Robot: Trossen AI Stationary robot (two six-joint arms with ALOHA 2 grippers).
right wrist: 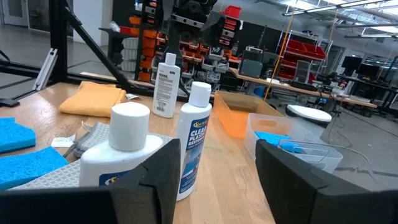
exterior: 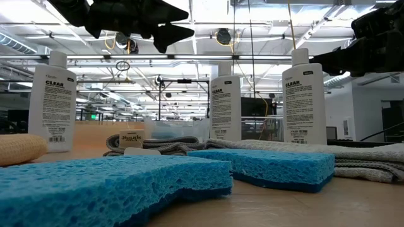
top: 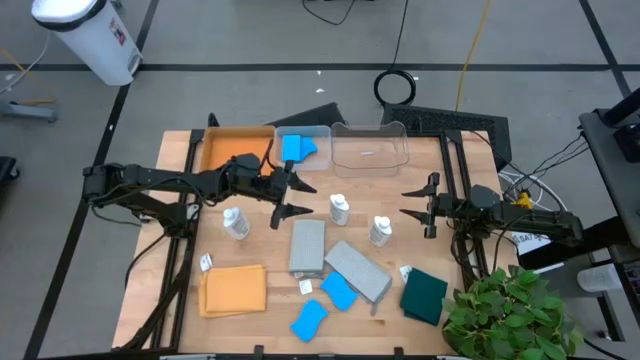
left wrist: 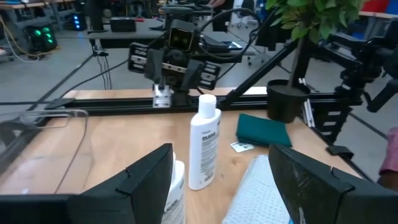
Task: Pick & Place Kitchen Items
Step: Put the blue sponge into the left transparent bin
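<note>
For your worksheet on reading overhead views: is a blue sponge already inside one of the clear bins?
Yes: the high view shows a blue sponge lying inside the left clear bin.

The middle of the worktop (top: 470, 310) is crowded. Three white bottles (top: 340, 209) stand upright in a loose row between the two arms, with gaps between them. Just in front of them lie two grey cloths (top: 307, 246), and nearer the front edge two blue sponges (top: 338, 291), close together. An orange cloth (top: 233, 289) fills the front left, a dark green cloth (top: 424, 295) the front right, beside a potted plant (top: 510, 315). At the back, two clear bins (top: 370, 148) and an orange tray (top: 232, 148) block the edge. Bare wood shows between the bins and the bottle row.
</note>
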